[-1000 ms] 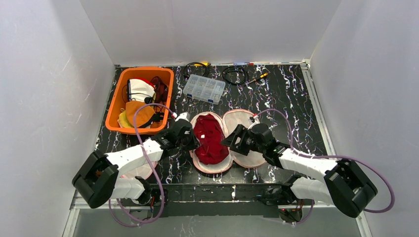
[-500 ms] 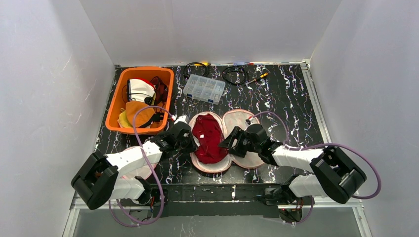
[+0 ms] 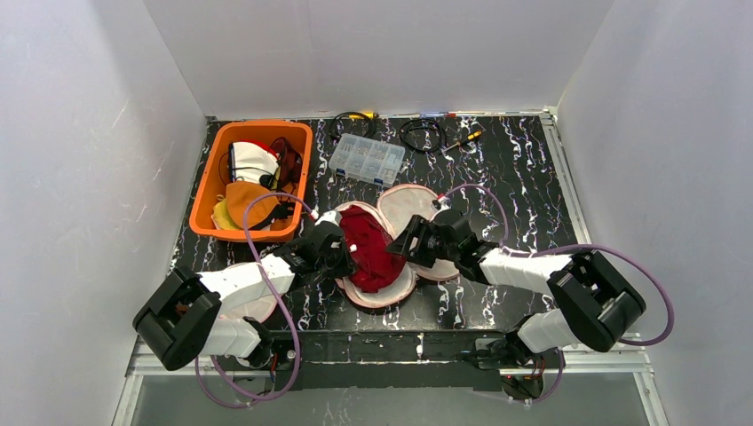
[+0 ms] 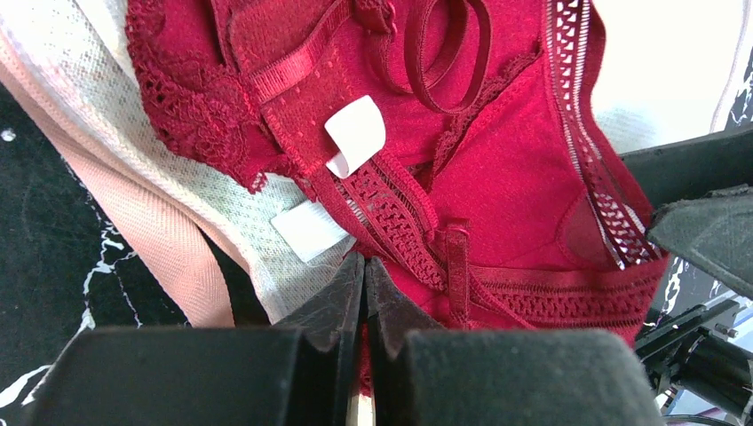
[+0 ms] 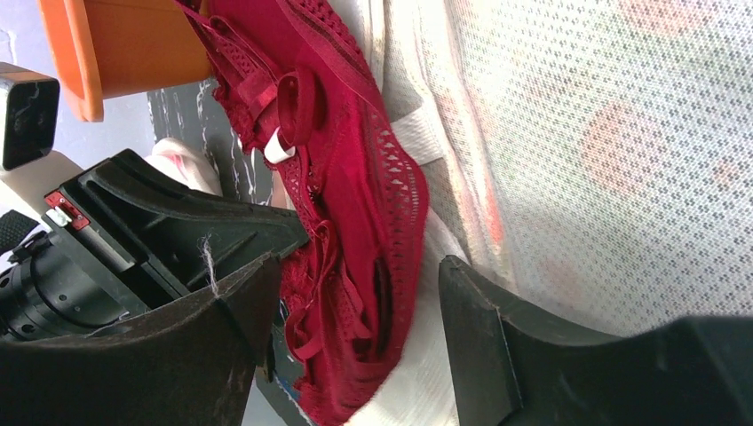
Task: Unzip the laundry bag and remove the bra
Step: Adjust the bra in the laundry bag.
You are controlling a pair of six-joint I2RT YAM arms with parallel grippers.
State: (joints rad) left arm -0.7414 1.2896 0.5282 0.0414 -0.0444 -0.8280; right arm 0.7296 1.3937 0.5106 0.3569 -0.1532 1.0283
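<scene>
The bra (image 3: 368,248) is red lace; the laundry bag (image 3: 407,201), white mesh.

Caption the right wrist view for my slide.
Open fingers poised over the red bra inside the unzipped mesh laundry bag, orange bin beyond.

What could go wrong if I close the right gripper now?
1. The right gripper stands open over the edge of the bra and the laundry bag mesh beside it, so it may pinch both and drag the bag along.
2. The left gripper is shut right where lace meets the bag's rim. If it is trapping lace, pulling could stretch or tear the bra.
</scene>
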